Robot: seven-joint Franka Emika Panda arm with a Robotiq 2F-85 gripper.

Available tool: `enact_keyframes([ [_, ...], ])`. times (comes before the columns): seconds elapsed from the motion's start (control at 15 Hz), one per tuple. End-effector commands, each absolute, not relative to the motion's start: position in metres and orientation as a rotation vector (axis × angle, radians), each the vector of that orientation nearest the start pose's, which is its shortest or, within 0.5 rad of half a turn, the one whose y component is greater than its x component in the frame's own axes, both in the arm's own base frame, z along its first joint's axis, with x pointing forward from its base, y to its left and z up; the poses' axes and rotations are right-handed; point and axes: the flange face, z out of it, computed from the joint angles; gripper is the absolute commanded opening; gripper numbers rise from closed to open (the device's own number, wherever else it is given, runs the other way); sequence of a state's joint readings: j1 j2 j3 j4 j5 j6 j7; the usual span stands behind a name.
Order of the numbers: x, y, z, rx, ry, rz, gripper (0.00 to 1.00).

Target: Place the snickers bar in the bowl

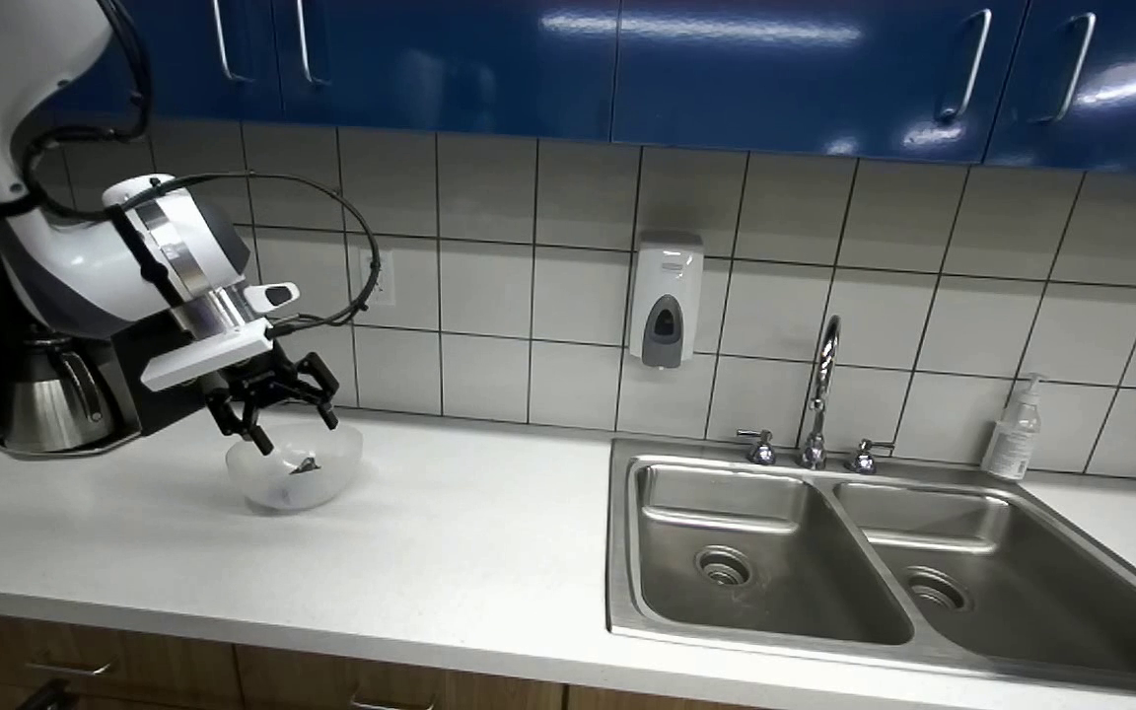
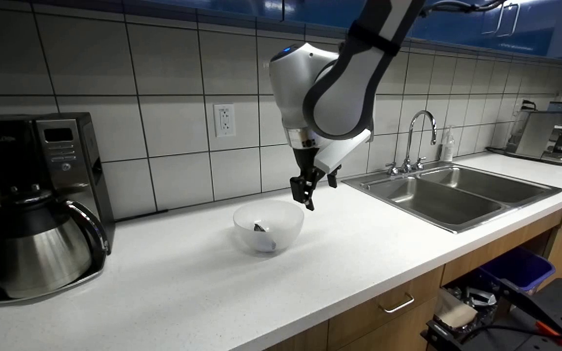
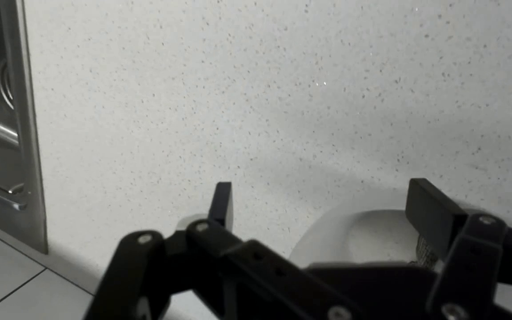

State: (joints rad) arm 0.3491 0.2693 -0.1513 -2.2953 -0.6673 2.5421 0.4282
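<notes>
The snickers bar (image 2: 260, 228), as I am judging from a small dark shape, is lying inside the bowl (image 2: 288, 225) on the desk (image 2: 164, 282). My end effector (image 3: 321, 198) is hanging spread near the bowl, pinching nothing. I am reading the placing as done, only the retreat remaining; the next move is calling for lifting clear without knocking the bowl.

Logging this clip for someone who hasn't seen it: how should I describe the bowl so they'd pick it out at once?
In both exterior views, start from the white countertop and follow it between the coffee maker and the double-basin sink. The bowl stands on that stretch. Unlike those metallic neighbours, it is round, open-topped, whitish and translucent.
</notes>
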Motion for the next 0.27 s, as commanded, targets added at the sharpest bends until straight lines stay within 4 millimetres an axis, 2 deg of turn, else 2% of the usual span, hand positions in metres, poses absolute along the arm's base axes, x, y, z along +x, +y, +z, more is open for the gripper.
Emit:
enact_keyframes([
  [0.0,0.5082,0.1044,0.2324,-3.485,-0.592,-0.163,1.00],
  [0.2,0.4994,0.0987,0.2373,-3.485,-0.584,-0.160,1.00],
])
